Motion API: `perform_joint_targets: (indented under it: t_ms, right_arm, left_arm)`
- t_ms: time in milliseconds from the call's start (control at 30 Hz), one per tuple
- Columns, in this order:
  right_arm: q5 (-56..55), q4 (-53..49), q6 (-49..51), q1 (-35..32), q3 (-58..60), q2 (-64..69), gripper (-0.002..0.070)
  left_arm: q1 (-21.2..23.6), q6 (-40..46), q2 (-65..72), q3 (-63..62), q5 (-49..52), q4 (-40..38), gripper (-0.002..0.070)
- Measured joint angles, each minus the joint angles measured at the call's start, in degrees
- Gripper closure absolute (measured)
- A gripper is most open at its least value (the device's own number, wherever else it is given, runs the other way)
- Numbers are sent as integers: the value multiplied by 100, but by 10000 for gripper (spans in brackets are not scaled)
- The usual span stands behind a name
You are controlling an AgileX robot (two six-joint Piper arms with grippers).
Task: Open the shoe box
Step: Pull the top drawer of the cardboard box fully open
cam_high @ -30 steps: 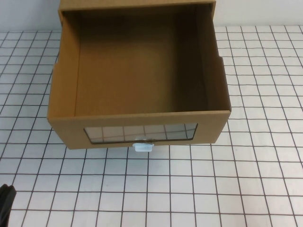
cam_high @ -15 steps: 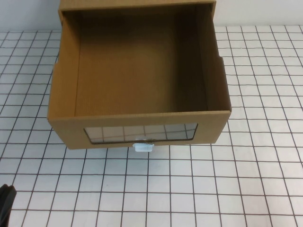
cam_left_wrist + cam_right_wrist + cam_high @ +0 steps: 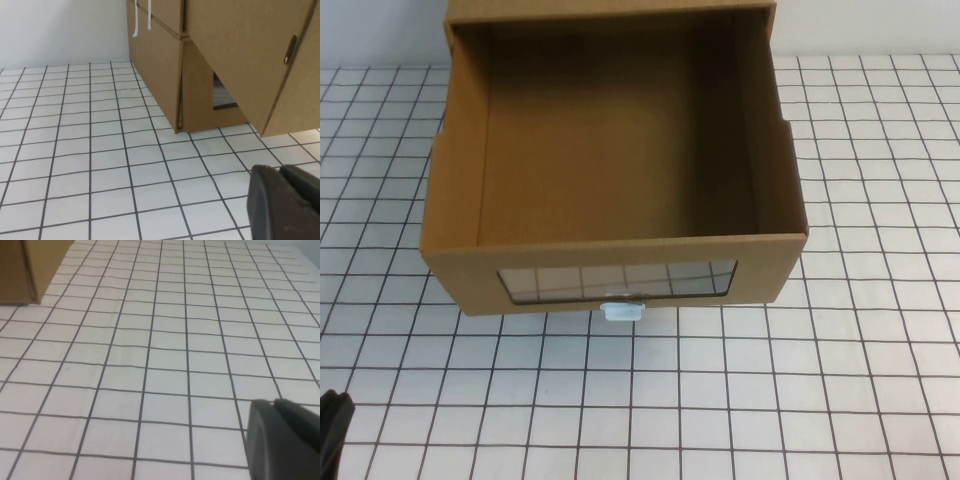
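Sitting open: shoe box (image 3: 760, 272); left pincer (image 3: 280, 170), right pincer (image 3: 274, 402) clenched above grid table (image 3: 840, 400).

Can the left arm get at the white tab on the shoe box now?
Probably yes: the left gripper sits at the near-left corner, and only bare table lies between it and the white tab. The right gripper, over the table away from the shoe box, is not in the way.

The shoe box (image 3: 620, 150) is brown, the table (image 3: 880, 380) white with black gridlines.
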Motion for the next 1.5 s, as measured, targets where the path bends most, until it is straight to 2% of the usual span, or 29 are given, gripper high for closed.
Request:
perform_joint_targets:
  t_ms: [900,1000,1167,1300,1500]
  right_arm:
    - [93,0,0,0,0,0,689]
    - [93,0,0,0,0,0,689]
    - [93,0,0,0,0,0,689]
    - [93,0,0,0,0,0,689]
    - [93,0,0,0,0,-9,689]
  left_arm:
    - [0,32,0,0,-196,41,677]
    - [10,-140,0,0,-365,622,677]
    - [453,-1417,-399,0,-365,2097,677]
    - [741,-1970,-786,0,494,2622,677]
    - [768,-2682,-815,0,1724,3181,677]
